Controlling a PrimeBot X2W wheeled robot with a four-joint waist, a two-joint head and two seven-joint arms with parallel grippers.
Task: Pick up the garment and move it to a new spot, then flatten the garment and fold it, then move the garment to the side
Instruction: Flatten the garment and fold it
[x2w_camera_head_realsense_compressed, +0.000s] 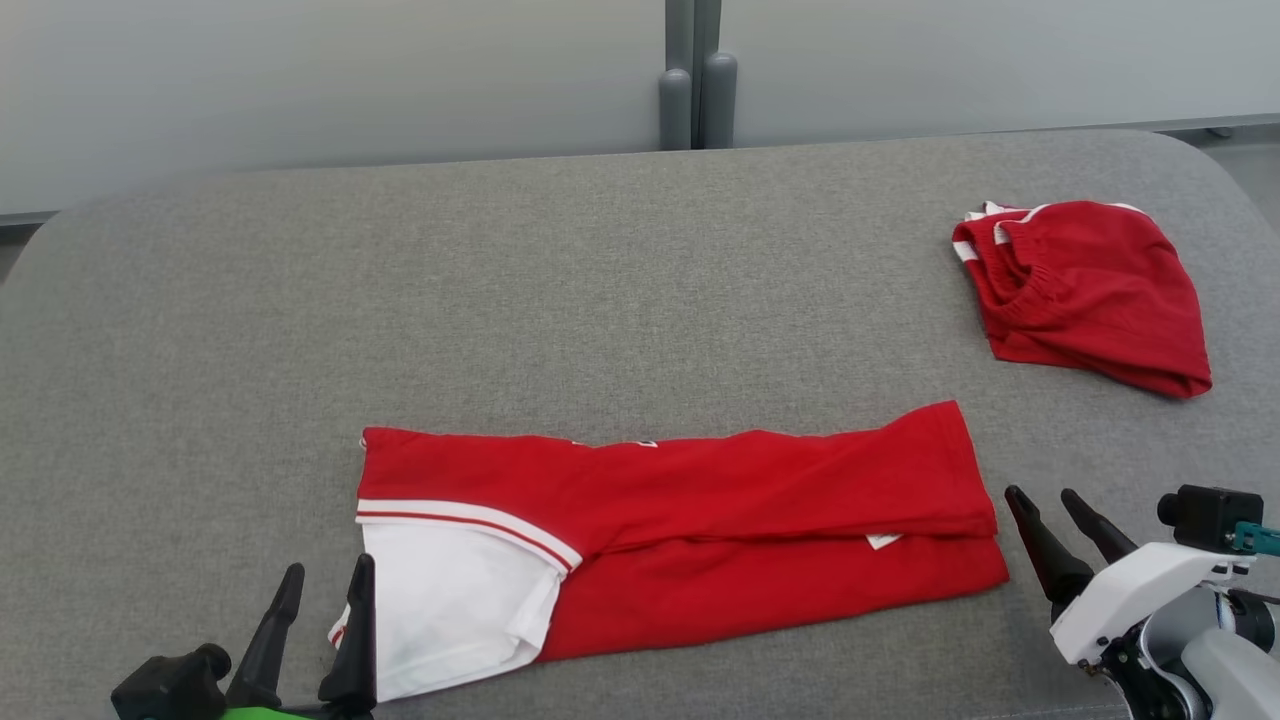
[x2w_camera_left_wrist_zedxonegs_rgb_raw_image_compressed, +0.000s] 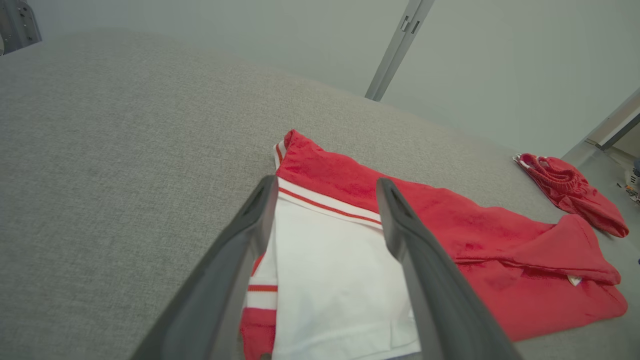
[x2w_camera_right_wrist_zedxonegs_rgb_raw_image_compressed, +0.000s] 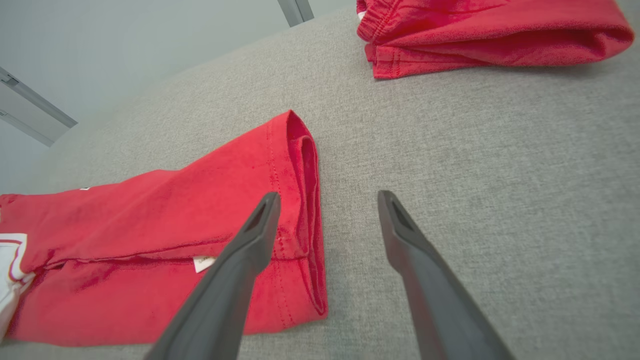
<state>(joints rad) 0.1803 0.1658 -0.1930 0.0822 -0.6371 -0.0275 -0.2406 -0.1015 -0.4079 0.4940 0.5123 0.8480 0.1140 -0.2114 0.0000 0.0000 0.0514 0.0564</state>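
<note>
Head view: nearest the camera, the left gripper (x2w_camera_head_realsense_compressed: 328, 566) rises from the bottom left, its two dark jaws apart and holding nothing. One jaw overlaps the near left end of the garment (x2w_camera_head_realsense_compressed: 720, 520). At the bottom right, the right gripper (x2w_camera_head_realsense_compressed: 1040, 492) on its white wrist has its jaws apart and empty, just beside the garment's right end. The garment is red, folded into a long band lying left to right on the near half of the grey fabric-covered table (x2w_camera_head_realsense_compressed: 500, 300). A white panel (x2w_camera_head_realsense_compressed: 450, 600) with a red stripe sits at its left end and a small white label (x2w_camera_head_realsense_compressed: 882, 541) near its right end. A second red garment (x2w_camera_head_realsense_compressed: 1090, 290), folded into a small bundle, lies well apart at the far right of the table. A pale wall (x2w_camera_head_realsense_compressed: 300, 80) with a grey post (x2w_camera_head_realsense_compressed: 695, 90) stands behind.

Left wrist view: the left gripper's (x2w_camera_left_wrist_zedxonegs_rgb_raw_image_compressed: 326, 181) jaws stand wide, framing the white panel (x2w_camera_left_wrist_zedxonegs_rgb_raw_image_compressed: 330, 270). They do not touch the cloth. The red band (x2w_camera_left_wrist_zedxonegs_rgb_raw_image_compressed: 450, 225) runs off to the right, with the second red garment (x2w_camera_left_wrist_zedxonegs_rgb_raw_image_compressed: 575, 192) beyond it.

Right wrist view: the right gripper's (x2w_camera_right_wrist_zedxonegs_rgb_raw_image_compressed: 327, 195) jaws are spread. One lies across the garment's (x2w_camera_right_wrist_zedxonegs_rgb_raw_image_compressed: 175, 215) hemmed end and the other over bare table (x2w_camera_right_wrist_zedxonegs_rgb_raw_image_compressed: 475, 175). The label (x2w_camera_right_wrist_zedxonegs_rgb_raw_image_compressed: 202, 262) peeks from between the layers. The second red garment (x2w_camera_right_wrist_zedxonegs_rgb_raw_image_compressed: 475, 35) lies at the top edge.
</note>
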